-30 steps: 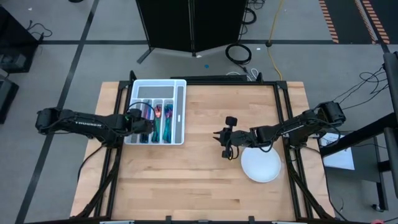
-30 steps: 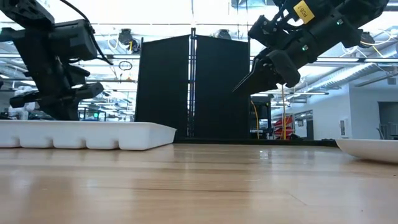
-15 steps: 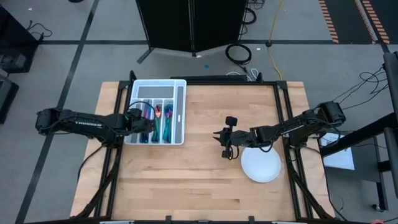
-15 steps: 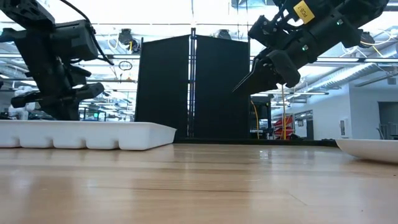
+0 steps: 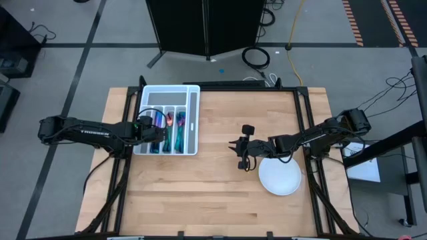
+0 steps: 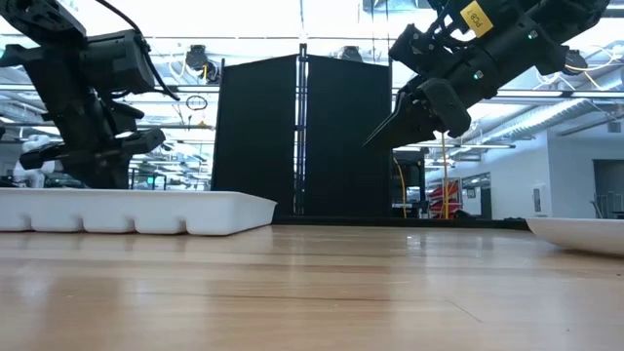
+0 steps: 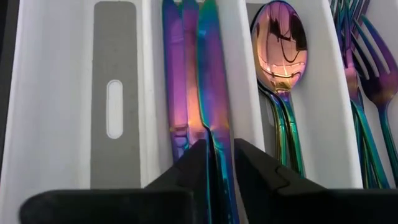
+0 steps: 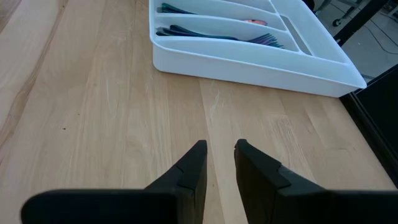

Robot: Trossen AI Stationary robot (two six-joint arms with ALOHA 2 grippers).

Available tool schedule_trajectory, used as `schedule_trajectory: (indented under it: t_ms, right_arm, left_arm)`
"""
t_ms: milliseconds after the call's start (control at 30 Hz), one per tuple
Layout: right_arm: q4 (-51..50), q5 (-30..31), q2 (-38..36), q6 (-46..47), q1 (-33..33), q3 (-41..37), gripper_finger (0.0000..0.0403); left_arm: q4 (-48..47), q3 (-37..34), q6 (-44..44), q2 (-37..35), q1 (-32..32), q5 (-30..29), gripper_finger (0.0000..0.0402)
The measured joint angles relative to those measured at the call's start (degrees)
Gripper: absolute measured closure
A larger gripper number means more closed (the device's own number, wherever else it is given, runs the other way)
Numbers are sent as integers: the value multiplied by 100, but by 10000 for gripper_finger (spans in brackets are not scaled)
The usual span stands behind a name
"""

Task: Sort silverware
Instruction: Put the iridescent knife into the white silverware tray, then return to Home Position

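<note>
Nearly done, as far as we can judge. All the silverware we see sits in the white divided tray (image 5: 193, 120) at the far left of the desk (image 5: 213, 193): knives (image 7: 186, 74) in one slot, spoons (image 7: 280, 56) in the next, forks (image 7: 367, 74) in the one after, each kind kept apart. One wide compartment shows only a grey liner.

Left gripper (image 7: 217, 155) is over the tray, at the knife slot. Its jaws stand narrow on either side of the top knife (image 7: 211, 81), which lies in its slot with the other knives; we read this as the knife just let go, probably the last piece going in.

Right gripper (image 5: 244, 162) hangs above bare wood near the middle of the desk, just left of the round white plate (image 5: 280, 179). Its jaws are nearly closed and carry nothing.

We see no loose cutlery on the desk or plate. What seems left: pull the arm back.
</note>
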Motion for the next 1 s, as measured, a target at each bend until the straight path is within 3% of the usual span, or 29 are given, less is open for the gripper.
schedule_trajectory:
  t_ms: [333, 633, 800, 1000]
  right_arm:
    - [-2, 0, 0, 0, 0, 0, 335]
    - [-2, 0, 0, 0, 0, 0, 335]
    - [-2, 2, 0, -43, 0, 0, 335]
    - [13, 2, 0, 212, -9, 0, 335]
  left_arm:
    - [-21, 36, 101, 0, 0, 33, 287]
    - [104, 374, 1272, 0, -2, 617, 287]
    - [1235, 400, 2812, 0, -127, 1216, 287]
    - [3014, 400, 4482, 0, -599, 1257, 287]
